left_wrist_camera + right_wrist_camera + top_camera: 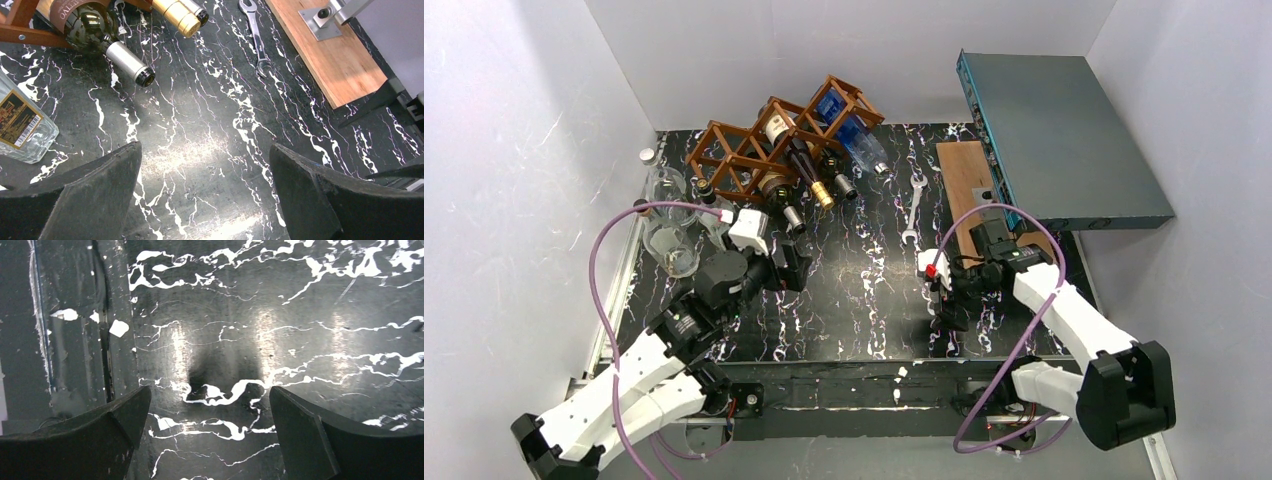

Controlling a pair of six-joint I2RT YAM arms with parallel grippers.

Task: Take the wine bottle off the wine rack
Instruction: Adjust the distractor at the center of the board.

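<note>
Over the surface (864,300), the right fingers (320,440) and left fingers (100,190) hang spread wide, holding nothing. Just beyond the left pair, a silver-capped wine bottle (95,22) lies in a low cell of the wine rack (734,150), its neck poking out towards the arms. Other bottles (822,190) lie farther back. Being glass, it is probably heavy, rigid, slick and breakable. The neck behind the capsule looks the safest hold, drawn straight out along its length.
</note>
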